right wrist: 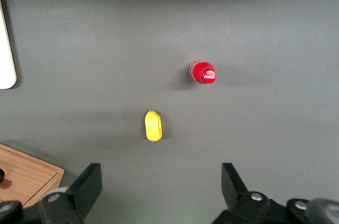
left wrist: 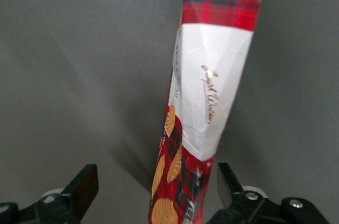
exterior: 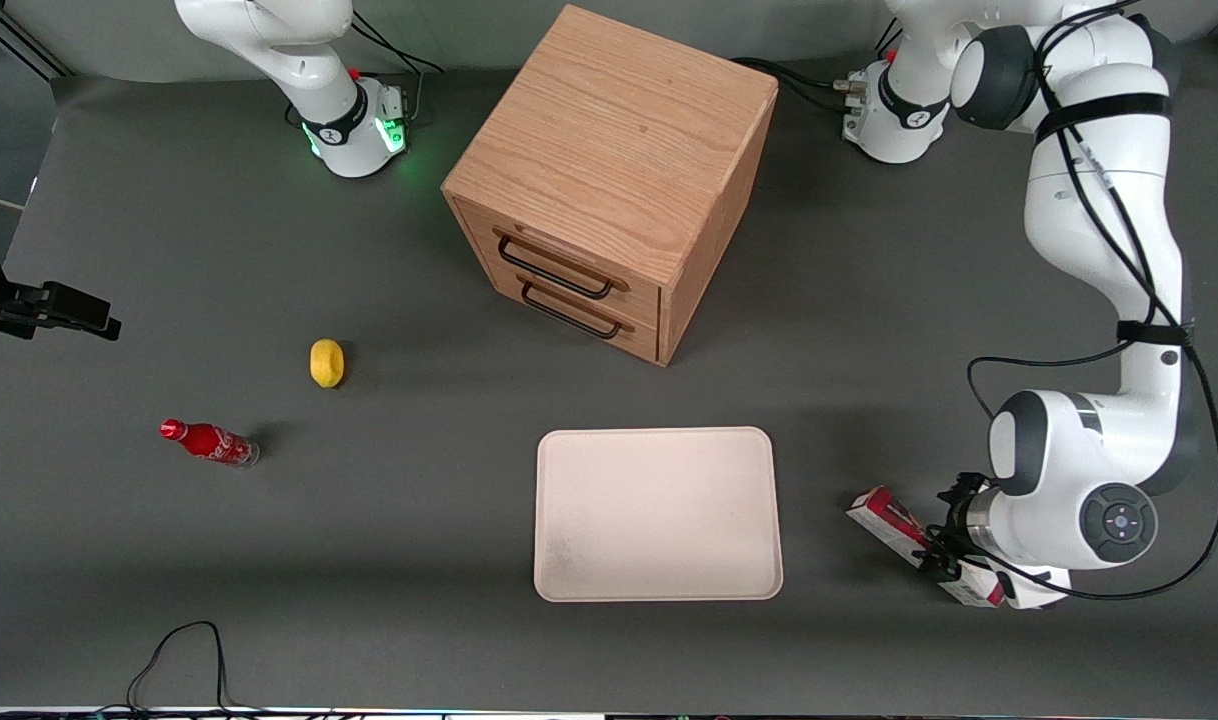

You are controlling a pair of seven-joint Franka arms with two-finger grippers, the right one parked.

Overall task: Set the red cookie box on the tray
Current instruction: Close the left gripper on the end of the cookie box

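While the tray (exterior: 658, 514) holds nothing, the gripper (left wrist: 153, 192) comes down to the red cookie box (left wrist: 204, 107), fingers spread, untouching.

The gripper (left wrist: 153, 189) hangs over the grey table (left wrist: 63, 75) with its two dark fingers (left wrist: 82, 187) spread apart. The cookie box (left wrist: 209, 86) lies below them, not yet between them, with neither visibly pressing it.
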